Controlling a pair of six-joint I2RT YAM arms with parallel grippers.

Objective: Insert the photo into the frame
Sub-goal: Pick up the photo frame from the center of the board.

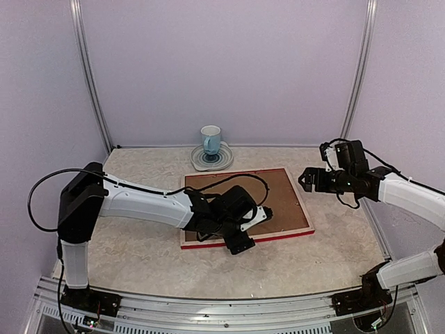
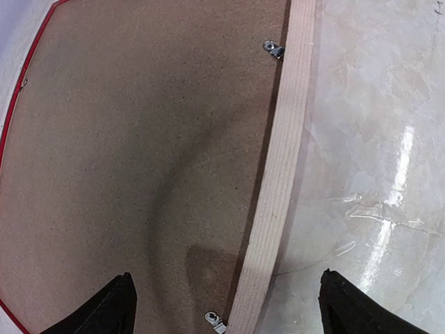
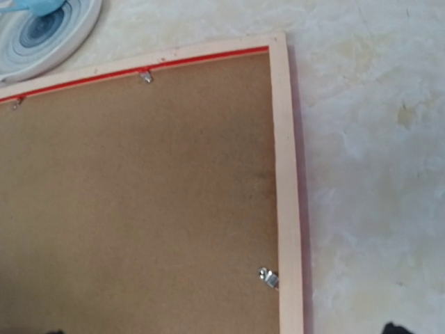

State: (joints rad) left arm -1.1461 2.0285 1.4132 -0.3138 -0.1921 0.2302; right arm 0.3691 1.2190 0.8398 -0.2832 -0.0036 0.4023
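The frame [image 1: 304,209] lies face down in the middle of the table, pale wood reverse up, with a red strip along its near edge. A brown backing board [image 1: 278,195] fills it, and small metal tabs [image 2: 273,49] sit at the rail. The photo is hidden. My left gripper [image 1: 240,243] hangs open over the frame's near edge, its dark fingertips [image 2: 115,306] wide apart on either side of the wooden rail [image 2: 281,174], holding nothing. My right gripper [image 1: 304,179] hovers open and empty above the frame's right rail [image 3: 286,174], near the far right corner.
A blue-and-white mug [image 1: 211,139] stands on a round saucer [image 1: 211,158] just behind the frame's far edge; the saucer [image 3: 49,28] also shows in the right wrist view. Walls close the table on three sides. Marbled tabletop [image 2: 375,139] lies around the frame.
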